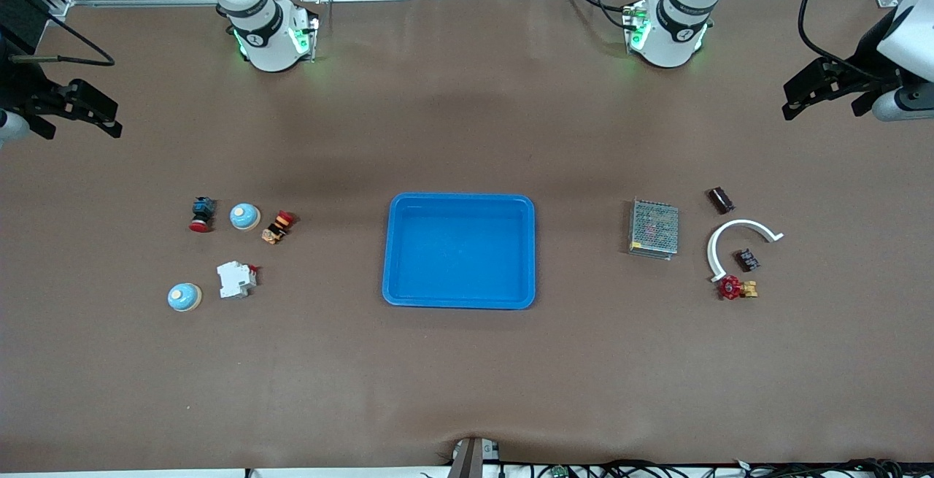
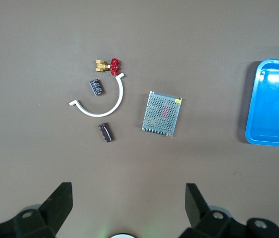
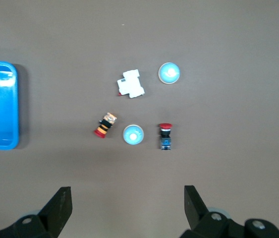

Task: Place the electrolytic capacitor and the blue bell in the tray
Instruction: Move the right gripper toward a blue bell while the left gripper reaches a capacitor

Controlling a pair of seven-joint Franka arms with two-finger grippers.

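Observation:
The bright-blue tray (image 1: 460, 252) lies empty at the table's middle. The electrolytic capacitor (image 1: 721, 200), a small dark cylinder, lies toward the left arm's end; it also shows in the left wrist view (image 2: 106, 133). Two blue bells stand toward the right arm's end: one (image 1: 245, 216) between two push buttons, the other (image 1: 184, 297) nearer the front camera. Both show in the right wrist view (image 3: 133, 135) (image 3: 169, 73). My left gripper (image 1: 824, 91) (image 2: 128, 191) hangs open and empty, high over its end of the table. My right gripper (image 1: 76, 109) (image 3: 127, 193) hangs open and empty over its end.
Near the capacitor lie a grey mesh box (image 1: 654, 228), a white arc (image 1: 737, 241), a small black part (image 1: 746, 260) and a red-handled valve (image 1: 733, 287). Near the bells lie a red push button (image 1: 201, 214), a red-yellow button (image 1: 278, 227) and a white breaker (image 1: 236, 279).

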